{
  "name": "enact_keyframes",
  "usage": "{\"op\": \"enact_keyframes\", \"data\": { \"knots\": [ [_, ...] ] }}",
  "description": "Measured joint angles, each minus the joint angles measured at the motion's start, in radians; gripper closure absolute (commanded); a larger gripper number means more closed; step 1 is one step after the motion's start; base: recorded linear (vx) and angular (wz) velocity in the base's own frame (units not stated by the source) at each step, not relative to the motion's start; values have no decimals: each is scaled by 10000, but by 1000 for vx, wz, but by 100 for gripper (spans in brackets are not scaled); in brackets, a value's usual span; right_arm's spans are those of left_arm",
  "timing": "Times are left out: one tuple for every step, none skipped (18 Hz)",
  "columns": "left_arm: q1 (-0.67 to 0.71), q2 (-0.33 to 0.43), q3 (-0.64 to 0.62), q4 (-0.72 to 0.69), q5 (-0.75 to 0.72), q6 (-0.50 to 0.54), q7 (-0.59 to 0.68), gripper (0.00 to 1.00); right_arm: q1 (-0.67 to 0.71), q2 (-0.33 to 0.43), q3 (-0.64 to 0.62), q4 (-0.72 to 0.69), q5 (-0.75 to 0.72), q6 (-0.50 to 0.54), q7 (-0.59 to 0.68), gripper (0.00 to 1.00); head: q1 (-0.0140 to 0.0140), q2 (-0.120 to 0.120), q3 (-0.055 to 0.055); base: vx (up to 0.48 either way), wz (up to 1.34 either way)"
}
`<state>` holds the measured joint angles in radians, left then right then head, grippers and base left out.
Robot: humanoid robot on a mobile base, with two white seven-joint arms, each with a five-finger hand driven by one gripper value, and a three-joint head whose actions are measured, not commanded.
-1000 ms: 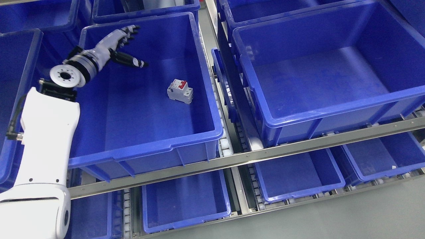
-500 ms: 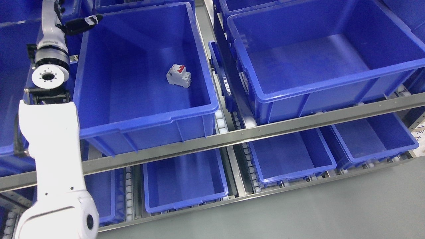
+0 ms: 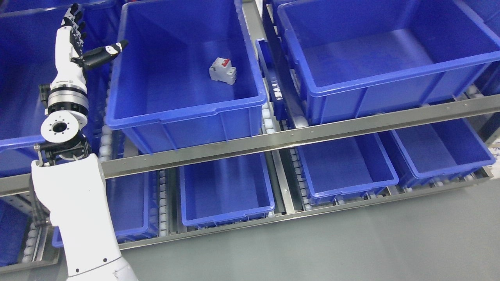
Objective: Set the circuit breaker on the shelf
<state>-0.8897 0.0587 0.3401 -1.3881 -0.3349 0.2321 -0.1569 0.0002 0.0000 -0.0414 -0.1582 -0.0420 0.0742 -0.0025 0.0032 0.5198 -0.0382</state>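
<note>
Head view: left hand (image 3: 74, 43) raised outside the blue bin (image 3: 187, 111), fingers spread, thumb out, holding nothing. Circuit breaker (image 3: 222, 70) lies on the bin floor, well to the hand's right, near the bin's right wall. Placement looks done; withdraw the arm clear of the bin rim.

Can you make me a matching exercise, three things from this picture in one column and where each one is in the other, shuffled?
Things:
1. circuit breaker
2. left robot hand
3. metal shelf rail

Places:
A. raised outside the bin's left wall, fingers spread, holding nothing
B. running across the shelf front below the upper bins
C. on the floor of the upper blue bin, near its right wall

Pairs: 1-C, 2-A, 3-B
</note>
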Motion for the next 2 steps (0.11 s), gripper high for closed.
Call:
{"op": "enact_keyframes", "data": {
  "knots": [
    [75,-59,66,-188,4,25,-3,0,-1,0,0,0,0,0,0,0,0,0,0,-40,215],
    [137,-120,129,-387,7,44,-8,0,-1,0,0,0,0,0,0,0,0,0,0,-24,145]
  ]
}}
